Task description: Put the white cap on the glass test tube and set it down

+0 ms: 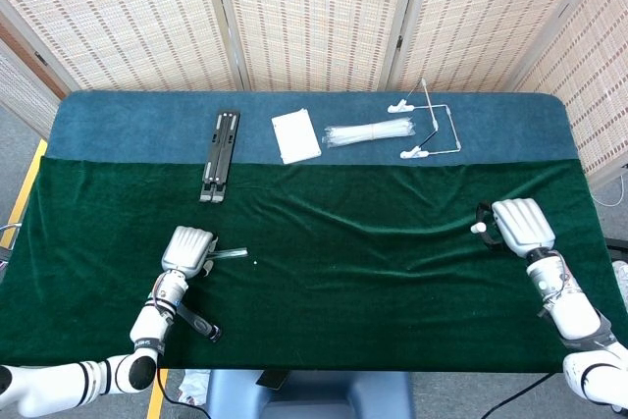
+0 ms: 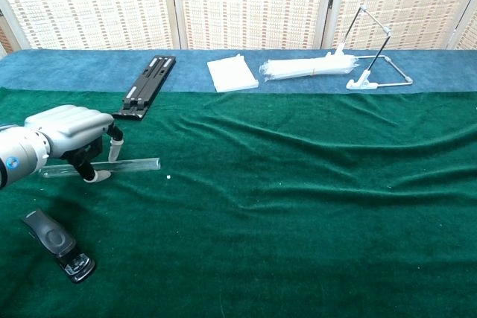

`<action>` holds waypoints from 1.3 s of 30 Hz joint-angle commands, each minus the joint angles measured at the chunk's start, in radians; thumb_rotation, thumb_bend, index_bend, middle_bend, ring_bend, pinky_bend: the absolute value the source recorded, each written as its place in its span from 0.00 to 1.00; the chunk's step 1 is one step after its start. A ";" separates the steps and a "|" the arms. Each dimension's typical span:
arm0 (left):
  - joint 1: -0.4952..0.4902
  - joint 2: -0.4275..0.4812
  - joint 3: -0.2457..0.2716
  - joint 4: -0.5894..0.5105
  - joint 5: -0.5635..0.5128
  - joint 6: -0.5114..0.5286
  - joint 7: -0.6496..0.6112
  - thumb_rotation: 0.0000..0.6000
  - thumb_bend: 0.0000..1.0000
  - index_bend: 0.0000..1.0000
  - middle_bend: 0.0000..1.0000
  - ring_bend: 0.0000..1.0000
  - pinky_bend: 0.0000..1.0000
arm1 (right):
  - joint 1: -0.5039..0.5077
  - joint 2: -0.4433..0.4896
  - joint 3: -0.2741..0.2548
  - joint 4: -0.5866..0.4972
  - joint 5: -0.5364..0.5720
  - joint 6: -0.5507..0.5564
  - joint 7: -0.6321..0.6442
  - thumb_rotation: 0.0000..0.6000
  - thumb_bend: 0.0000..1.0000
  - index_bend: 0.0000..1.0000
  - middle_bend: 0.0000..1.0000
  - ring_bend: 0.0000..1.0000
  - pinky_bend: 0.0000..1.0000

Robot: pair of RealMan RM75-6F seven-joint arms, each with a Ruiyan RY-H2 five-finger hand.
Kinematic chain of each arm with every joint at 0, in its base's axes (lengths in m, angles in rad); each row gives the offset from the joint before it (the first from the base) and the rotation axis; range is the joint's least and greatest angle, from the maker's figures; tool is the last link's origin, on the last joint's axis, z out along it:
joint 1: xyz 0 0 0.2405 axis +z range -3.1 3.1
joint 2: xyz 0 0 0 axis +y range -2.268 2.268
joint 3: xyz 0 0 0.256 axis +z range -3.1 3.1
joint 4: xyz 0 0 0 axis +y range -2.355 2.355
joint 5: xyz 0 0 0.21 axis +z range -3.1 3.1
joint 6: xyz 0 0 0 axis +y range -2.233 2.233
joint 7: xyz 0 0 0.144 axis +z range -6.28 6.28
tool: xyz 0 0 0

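Note:
The glass test tube [image 2: 134, 164] lies nearly flat over the green cloth at the left, and its free end also shows in the head view [image 1: 233, 255]. My left hand [image 2: 68, 129] [image 1: 188, 249] is over the tube's left part and pinches it between a thumb in front and a finger behind. A tiny white piece [image 2: 170, 177] [image 1: 256, 263], possibly the white cap, lies on the cloth just right of the tube. My right hand [image 1: 520, 224] rests at the far right of the table, back up, thumb out, with nothing seen in it. The chest view does not show it.
A black clip-like tool [image 2: 57, 244] lies near the front left edge. On the blue strip at the back are a black folded rack [image 2: 147, 85], a white pad [image 2: 232, 74], a bag of clear tubes [image 2: 309, 67] and a wire stand [image 2: 376, 57]. The green cloth is wrinkled in the middle.

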 commanded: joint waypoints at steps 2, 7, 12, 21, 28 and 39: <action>0.000 -0.004 0.002 0.009 0.009 0.000 -0.011 1.00 0.39 0.58 0.94 0.89 0.89 | 0.000 0.000 0.001 -0.002 0.000 0.001 -0.001 1.00 0.75 0.79 1.00 1.00 1.00; 0.003 -0.009 0.002 0.028 0.034 -0.003 -0.046 1.00 0.43 0.61 0.96 0.89 0.90 | -0.003 0.003 0.005 -0.008 -0.003 0.008 0.006 1.00 0.75 0.79 1.00 1.00 1.00; 0.011 -0.010 0.008 0.050 0.100 0.000 -0.110 1.00 0.49 0.65 0.97 0.91 0.91 | -0.006 0.018 0.012 -0.031 -0.022 0.024 0.029 1.00 0.75 0.79 1.00 1.00 1.00; 0.041 0.031 -0.012 0.001 0.278 0.057 -0.339 1.00 0.55 0.68 0.98 0.92 0.92 | -0.003 0.085 0.038 -0.163 -0.125 0.077 0.107 1.00 0.75 0.80 1.00 1.00 1.00; 0.058 0.083 -0.032 -0.124 0.395 0.064 -0.575 1.00 0.56 0.68 0.98 0.92 0.92 | 0.028 0.123 0.043 -0.277 -0.241 0.081 0.159 1.00 0.75 0.81 1.00 1.00 1.00; 0.041 0.081 -0.063 -0.237 0.455 0.044 -0.729 1.00 0.56 0.69 0.98 0.92 0.92 | 0.123 0.118 0.089 -0.426 -0.298 0.042 0.124 1.00 0.75 0.81 1.00 1.00 1.00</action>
